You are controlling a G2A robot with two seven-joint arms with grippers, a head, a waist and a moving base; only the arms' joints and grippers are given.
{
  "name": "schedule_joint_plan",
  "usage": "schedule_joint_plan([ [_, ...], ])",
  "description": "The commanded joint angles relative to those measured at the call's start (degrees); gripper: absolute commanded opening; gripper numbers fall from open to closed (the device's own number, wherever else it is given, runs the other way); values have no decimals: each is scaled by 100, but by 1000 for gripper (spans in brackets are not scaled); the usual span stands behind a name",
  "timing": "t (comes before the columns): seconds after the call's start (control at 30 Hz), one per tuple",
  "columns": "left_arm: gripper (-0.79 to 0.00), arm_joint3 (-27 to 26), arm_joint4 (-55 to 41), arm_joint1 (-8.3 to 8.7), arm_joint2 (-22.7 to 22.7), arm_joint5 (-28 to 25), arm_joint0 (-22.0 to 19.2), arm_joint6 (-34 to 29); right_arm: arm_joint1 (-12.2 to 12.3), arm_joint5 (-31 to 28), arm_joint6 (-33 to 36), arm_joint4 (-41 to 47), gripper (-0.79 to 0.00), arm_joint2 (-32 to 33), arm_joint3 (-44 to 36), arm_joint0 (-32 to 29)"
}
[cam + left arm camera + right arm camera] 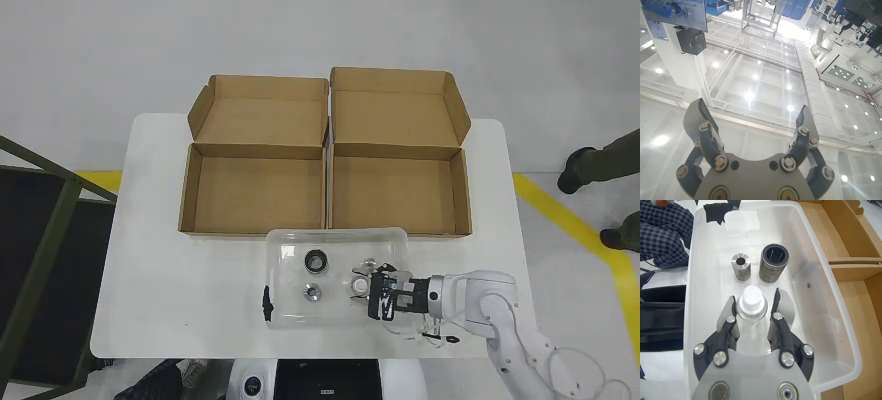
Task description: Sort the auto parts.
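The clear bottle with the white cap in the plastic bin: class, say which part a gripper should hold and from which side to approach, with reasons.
Probably hold the bottle by its round clear body below the white cap. Come from above, on the side away from the steel sleeve and the bearing, where the open right gripper is: the bottle seems upright, those parts close behind.

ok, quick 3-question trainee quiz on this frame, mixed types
1. True or false: the right gripper is shut on the linear bearing.
2. How many parts stand in the clear plastic bin? A two, B three, C five.
3. Fill in: both cardboard boxes are ___.

Key: 1 false, it is open around the white-capped bottle; 2 B; 3 empty.
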Motion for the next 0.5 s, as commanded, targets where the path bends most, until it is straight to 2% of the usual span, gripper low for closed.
schedule_joint_plan([
  [0.0,0,0,0,0,0,0,0,0,7,-1,-4,12,-653,-11,-1,17],
  [0.07,0,0,0,0,0,0,0,0,17,-19,-23,37,-785,-19,-25,28],
  [0.47,0,0,0,0,0,0,0,0,104,-7,-470,441,-785,178,-341,-57],
])
